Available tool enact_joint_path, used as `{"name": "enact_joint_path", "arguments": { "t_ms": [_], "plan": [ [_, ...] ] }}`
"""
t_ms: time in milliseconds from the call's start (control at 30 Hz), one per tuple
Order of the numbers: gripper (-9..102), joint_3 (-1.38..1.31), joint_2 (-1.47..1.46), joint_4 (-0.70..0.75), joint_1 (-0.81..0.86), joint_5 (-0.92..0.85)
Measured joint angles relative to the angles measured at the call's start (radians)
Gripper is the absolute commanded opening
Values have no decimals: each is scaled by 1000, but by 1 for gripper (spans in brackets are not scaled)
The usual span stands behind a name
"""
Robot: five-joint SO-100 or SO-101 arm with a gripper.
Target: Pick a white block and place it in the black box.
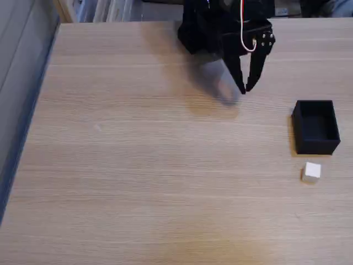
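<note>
Block pickup hasn't started on your run: scanning the fixed view left to right, the table is bare wood up to the gripper at top centre, its fingers nearly pressed together at the tips, pinching nothing, hanging above the wood. Further right the black box looks empty inside, and the white block sits on the table just below it, apart from its wall. You have reach, grasp, lift and drop all left.

white block sits just below black box; end effector hangs apart, tips nearly together.
</note>
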Motion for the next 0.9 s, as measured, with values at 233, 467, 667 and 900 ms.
{"name": "enact_joint_path", "arguments": {
  "t_ms": [233,467,667,900],
  "plan": [
    [2,-166,-169,-17,-29,31],
    [9,-321,-333,-25,-64,81],
    [17,-425,-443,-41,-83,115],
    [21,-531,-563,-51,-86,143]
  ]
}}
